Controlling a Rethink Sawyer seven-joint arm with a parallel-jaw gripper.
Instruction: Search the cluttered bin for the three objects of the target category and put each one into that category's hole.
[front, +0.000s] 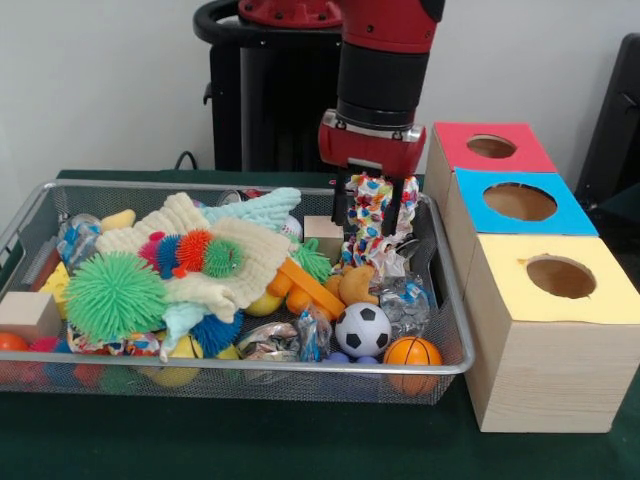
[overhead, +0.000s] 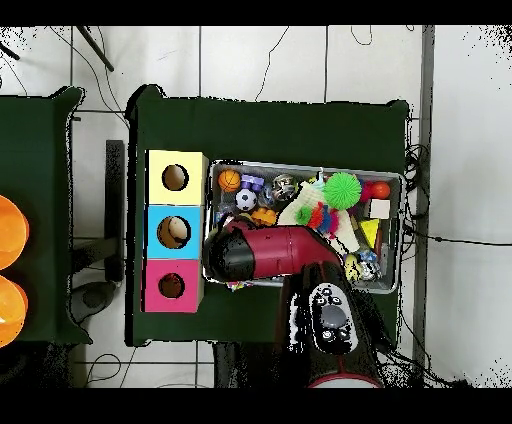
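Right now the gripper (front: 375, 205) clasps a plastic wrapper (front: 374, 222), its two black fingers (front: 339, 203) pressing either side of the wrapper's upper part. That wrapper is crumpled white plastic speckled with red, blue, yellow and green; it hangs upright over the far right corner of the bin (front: 452, 330), its lower end among the clutter there.

No writing or label can be read on anything.

Beside the bin stand three wooden boxes, each with one round hole in a coloured top: a yellow box (front: 553, 340) nearest, a blue box (front: 517, 205) in the middle and a red box (front: 490, 147) farthest. From overhead they form a column left of the bin, yellow (overhead: 176, 177) at top, blue (overhead: 174, 232), then red (overhead: 171, 286), and the red arm (overhead: 275, 252) covers the bin's lower left part.

Inside the wire bin lie one soccer ball (front: 362, 329), one small basketball (front: 412, 352), one large green spiky ball (front: 114, 295), a cream knitted cloth (front: 235, 262), four small fuzzy balls on it in pink, blue, red and green (front: 193, 253), two wooden blocks (front: 28, 315), and crumpled foil wrappers (front: 404, 300). Other pieces underneath are too tangled to count.
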